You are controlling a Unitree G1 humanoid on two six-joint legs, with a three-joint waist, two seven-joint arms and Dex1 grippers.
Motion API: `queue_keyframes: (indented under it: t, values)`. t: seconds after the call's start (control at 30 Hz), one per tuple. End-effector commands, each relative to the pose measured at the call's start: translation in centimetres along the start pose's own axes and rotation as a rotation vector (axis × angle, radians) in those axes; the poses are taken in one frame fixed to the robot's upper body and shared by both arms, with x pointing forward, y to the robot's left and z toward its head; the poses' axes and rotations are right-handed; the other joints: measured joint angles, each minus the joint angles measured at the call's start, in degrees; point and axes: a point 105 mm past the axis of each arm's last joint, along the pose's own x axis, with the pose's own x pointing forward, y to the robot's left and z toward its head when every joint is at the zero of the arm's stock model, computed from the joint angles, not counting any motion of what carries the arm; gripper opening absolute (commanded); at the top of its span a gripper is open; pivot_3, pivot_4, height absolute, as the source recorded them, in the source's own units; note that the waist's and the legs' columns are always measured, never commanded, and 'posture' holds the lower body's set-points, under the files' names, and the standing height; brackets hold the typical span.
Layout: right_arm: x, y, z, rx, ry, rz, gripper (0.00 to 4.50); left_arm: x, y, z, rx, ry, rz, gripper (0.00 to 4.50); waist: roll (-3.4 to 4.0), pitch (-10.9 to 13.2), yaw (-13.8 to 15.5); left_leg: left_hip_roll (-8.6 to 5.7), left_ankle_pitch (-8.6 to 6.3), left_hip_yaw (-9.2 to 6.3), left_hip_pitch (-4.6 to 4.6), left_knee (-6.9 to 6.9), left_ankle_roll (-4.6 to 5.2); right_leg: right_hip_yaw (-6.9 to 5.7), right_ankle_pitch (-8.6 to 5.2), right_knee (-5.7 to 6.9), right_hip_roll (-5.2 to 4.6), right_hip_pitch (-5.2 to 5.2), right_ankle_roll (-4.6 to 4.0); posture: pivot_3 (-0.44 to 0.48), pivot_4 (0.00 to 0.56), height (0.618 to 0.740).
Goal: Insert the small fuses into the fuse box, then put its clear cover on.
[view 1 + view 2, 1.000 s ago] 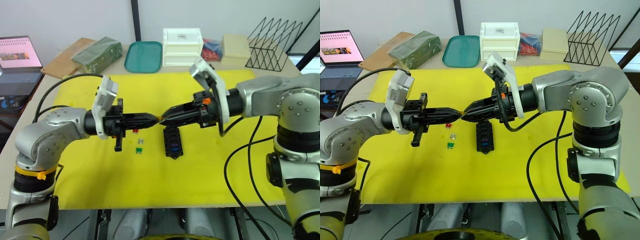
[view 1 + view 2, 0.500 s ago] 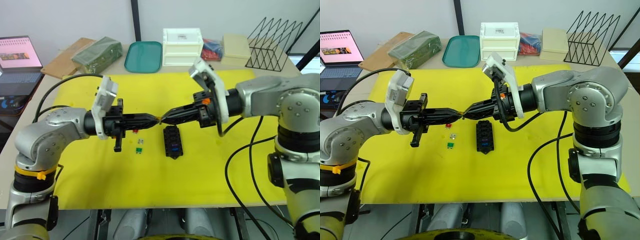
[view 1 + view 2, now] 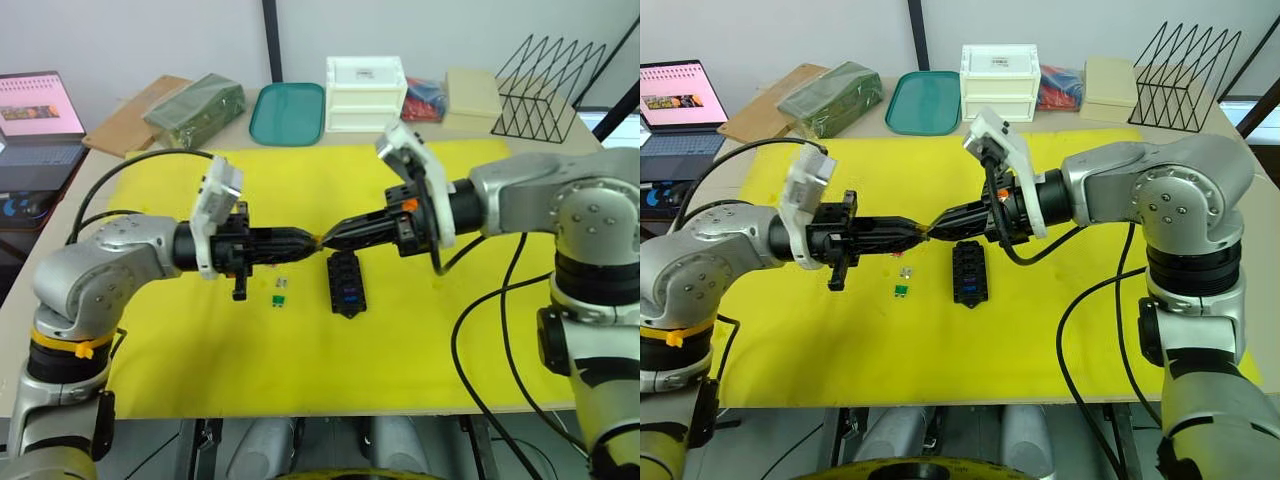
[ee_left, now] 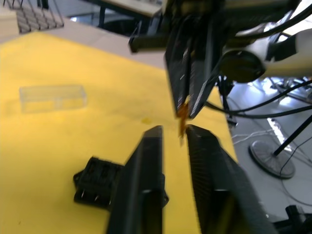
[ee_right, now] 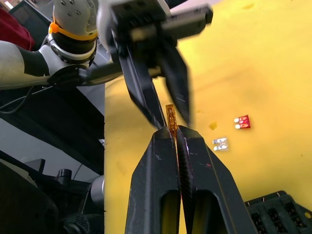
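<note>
In the left eye view, the fuse box (image 3: pixel 346 284) lies on the yellow mat (image 3: pixel 300 370) that covers the middle of the desk (image 3: pixel 120 150). Just above the box's far end, the left pincer (image 3: pixel 312 241) and the right pincer (image 3: pixel 325 241) meet tip to tip in the air. Beside the box, toward the robot's left, lie a green fuse (image 3: pixel 279 297) and a grey fuse (image 3: pixel 283 284). Well beyond the box, at the back of the desk, stand a white drawer box (image 3: pixel 366 93), a teal tray (image 3: pixel 287 112) and a black wire rack (image 3: pixel 552 87).

In the right eye view, the same meeting of tips hangs above the far end of the fuse box, and a speck of tan shows between them.

In the left wrist view, the left pincer's two fingers (image 4: pixel 146 185) stand apart with a gap between them. The tan fuse (image 4: pixel 182 114) hangs above that gap, pinched in the right pincer's tips. The fuse box lies on the mat below the fingers, and the clear cover (image 4: pixel 52 97) lies flat, well apart from the box.

In the right wrist view, the right pincer is closed on the tan fuse, which sticks out past its tips. The left pincer's parted fingers flank the fuse. A red fuse (image 5: pixel 242 122) and the grey one lie on the mat near the fuse box's corner.
</note>
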Motion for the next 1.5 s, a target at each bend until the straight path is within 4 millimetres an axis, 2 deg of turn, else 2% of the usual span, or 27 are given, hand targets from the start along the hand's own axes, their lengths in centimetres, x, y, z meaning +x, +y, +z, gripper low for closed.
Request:
queue_keyframes:
  t: [0.03, 0.1, 0.27, 0.4, 0.5, 0.77, 1.2, 1.5]
  values:
    - [-0.1, -0.1, -0.9, -0.145, 0.048, -0.030, 0.00, -0.4, 0.3, -2.1, 0.089, 0.123, 0.017, 2.07, 0.00, 0.0, 0.0, 0.00, 0.00, 0.00, 0.00, -0.02, 0.00, 0.00, 0.00, -0.02, 0.01, 0.00, 0.00, 0.000, 0.150, 0.740]
    - [-0.1, -0.5, -1.7, -0.174, 0.075, -0.031, 0.00, -0.6, 0.5, -3.5, 0.117, 0.177, 0.011, 2.79, 0.01, 0.0, -0.1, 0.00, -0.01, 0.06, 0.01, -0.05, 0.01, 0.00, 0.00, -0.05, 0.00, 0.00, 0.01, 0.000, 0.150, 0.740]
    - [0.1, -2.4, -5.1, -0.315, 0.199, -0.060, 0.00, -0.2, 1.1, -7.1, 0.166, 0.255, 0.003, 4.49, 0.00, 0.0, 0.0, 0.00, -0.01, 0.11, 0.02, -0.04, 0.02, 0.02, 0.00, -0.04, 0.00, 0.00, 0.02, 0.000, 0.150, 0.740]
    - [0.4, -3.3, -6.3, -0.382, 0.232, -0.046, 0.00, 0.9, 1.4, -8.4, 0.206, 0.262, -0.021, 4.49, -0.01, 0.0, 0.1, 0.00, -0.01, 0.11, 0.02, -0.04, 0.02, 0.02, 0.00, -0.04, -0.01, -0.01, 0.02, 0.000, 0.150, 0.740]
    - [0.6, -3.6, -7.1, -0.406, 0.259, -0.034, 0.00, 1.9, 1.8, -8.1, 0.238, 0.234, -0.031, 4.49, -0.01, 0.0, 0.2, 0.00, -0.01, 0.10, 0.01, -0.04, 0.02, 0.02, 0.00, -0.05, -0.01, 0.00, 0.02, 0.000, 0.150, 0.740]
    - [0.6, -4.4, -7.7, -0.429, 0.285, -0.044, 0.00, 3.1, 2.5, -8.1, 0.304, 0.224, -0.028, 4.49, -0.01, 0.0, 0.2, 0.00, -0.01, 0.08, 0.01, -0.04, 0.02, 0.02, 0.00, -0.05, 0.00, -0.01, 0.02, 0.000, 0.150, 0.740]
    - [0.6, -4.9, -8.3, -0.417, 0.301, -0.059, 0.00, 3.7, 2.6, -8.2, 0.331, 0.221, -0.027, 4.49, -0.01, 0.0, 0.2, 0.00, -0.01, 0.07, 0.01, -0.03, 0.02, 0.02, 0.00, -0.04, 0.00, 0.00, 0.02, 0.000, 0.150, 0.740]
    - [0.3, -5.3, -8.0, -0.416, 0.292, -0.088, 0.00, 3.8, 2.4, -8.2, 0.337, 0.225, -0.033, 4.49, -0.01, 0.0, 0.1, 0.00, -0.01, 0.08, 0.02, -0.02, 0.02, 0.02, 0.00, -0.03, 0.00, 0.00, 0.02, 0.000, 0.150, 0.740]
